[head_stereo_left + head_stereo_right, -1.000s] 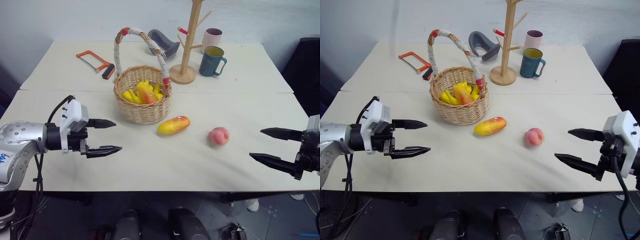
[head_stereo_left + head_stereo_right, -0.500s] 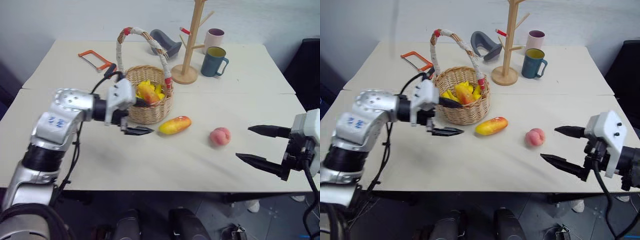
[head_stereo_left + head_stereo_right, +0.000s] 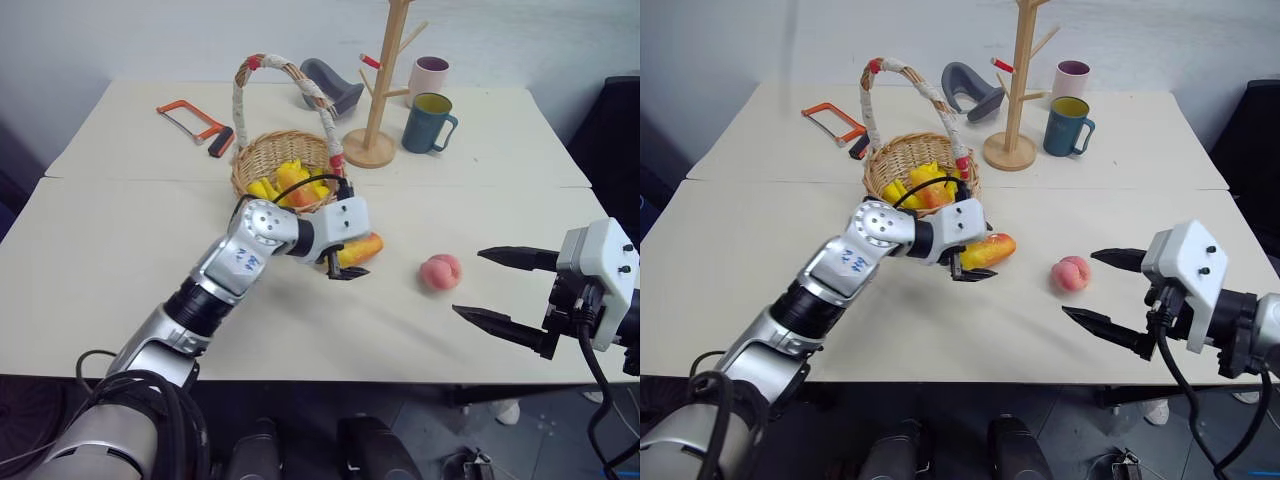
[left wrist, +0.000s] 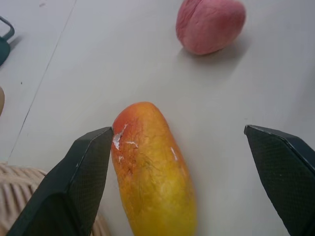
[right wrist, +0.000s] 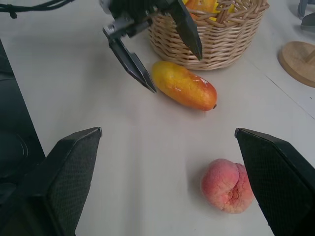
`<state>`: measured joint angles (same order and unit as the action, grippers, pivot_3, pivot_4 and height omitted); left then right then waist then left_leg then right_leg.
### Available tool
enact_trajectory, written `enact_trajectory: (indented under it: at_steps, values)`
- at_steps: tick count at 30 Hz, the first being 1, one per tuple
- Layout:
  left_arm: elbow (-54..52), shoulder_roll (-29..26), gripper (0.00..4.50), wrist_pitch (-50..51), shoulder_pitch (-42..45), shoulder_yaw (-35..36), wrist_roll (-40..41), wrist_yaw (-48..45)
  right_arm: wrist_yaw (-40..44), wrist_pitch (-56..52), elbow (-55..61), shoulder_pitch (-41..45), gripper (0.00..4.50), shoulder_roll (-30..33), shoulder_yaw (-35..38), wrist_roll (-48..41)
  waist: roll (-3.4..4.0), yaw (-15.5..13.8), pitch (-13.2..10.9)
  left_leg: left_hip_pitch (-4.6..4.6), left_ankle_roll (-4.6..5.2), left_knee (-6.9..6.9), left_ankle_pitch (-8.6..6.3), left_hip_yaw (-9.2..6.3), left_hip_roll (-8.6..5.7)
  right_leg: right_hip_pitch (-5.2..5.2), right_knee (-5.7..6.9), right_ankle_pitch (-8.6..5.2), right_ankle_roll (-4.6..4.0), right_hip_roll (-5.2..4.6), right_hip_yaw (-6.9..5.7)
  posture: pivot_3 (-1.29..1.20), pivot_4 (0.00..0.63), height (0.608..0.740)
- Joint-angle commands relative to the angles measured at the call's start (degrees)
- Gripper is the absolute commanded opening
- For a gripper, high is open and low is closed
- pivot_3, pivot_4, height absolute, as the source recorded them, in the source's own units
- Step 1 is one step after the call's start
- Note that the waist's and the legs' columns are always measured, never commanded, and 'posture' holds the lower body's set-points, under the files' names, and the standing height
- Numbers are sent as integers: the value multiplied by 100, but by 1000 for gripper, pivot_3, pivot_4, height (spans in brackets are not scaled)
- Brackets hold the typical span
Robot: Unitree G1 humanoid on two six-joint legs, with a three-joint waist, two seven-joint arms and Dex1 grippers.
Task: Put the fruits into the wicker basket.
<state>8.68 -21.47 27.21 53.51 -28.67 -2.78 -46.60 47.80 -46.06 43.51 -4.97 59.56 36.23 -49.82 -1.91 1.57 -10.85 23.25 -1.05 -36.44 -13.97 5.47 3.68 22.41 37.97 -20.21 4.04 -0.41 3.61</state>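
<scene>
Nearest, at the right edge of the table (image 3: 120, 290), the right gripper (image 3: 500, 290) is held above the surface with its two fingers wide apart and nothing between them; it is aimed leftward at the peach (image 3: 440, 271), which lies on the table a short way to its left. Further left and slightly farther back, the mango (image 3: 990, 249) lies on its side just in front of the wicker basket (image 3: 262, 155). The left gripper (image 5: 157, 54) is set at the mango's left end with its fingers spread apart; in the left wrist view one finger (image 4: 74, 191) is seen just beside or touching the fruit's skin, and which cannot be told, while the other stands well clear on the far side. Nothing is gripped yet.

The step in hand is judged to be the approach to the mango. A further advance is called for, so that the fruit is centred between the fingers, before they are brought together and the mango is lifted over the basket rim. Yellow pieces (image 3: 270, 188) are already held in the basket.
</scene>
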Motion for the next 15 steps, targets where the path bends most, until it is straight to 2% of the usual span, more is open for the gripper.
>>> enact_trajectory:
  at_steps: [1, 7, 15]
  values:
    - [431, 263, 4477, -521, 208, -114, -447, 302, -72, 128, 148, 53, 4500, -83, 38, -88, 0, 4, 0, 0, 0, 1, 0, 0, 0, 0, 0, 0, 0, 0, 1, 0, 150, 740]
    - [836, 459, 4477, -1065, 154, -313, -1038, 518, -112, 142, 148, 105, 4500, -108, 29, -144, 0, -1, 0, 0, 0, 3, 0, 1, 1, 2, 0, 0, 0, -1, 1, 0, 150, 740]
    - [848, 513, 2033, -1069, 36, -211, -1233, 432, -98, 211, 80, 160, 4500, -64, -36, -166, 1, -1, 0, 0, 0, 3, 0, 1, 1, 1, 2, 0, 0, -1, 0, 0, 150, 740]
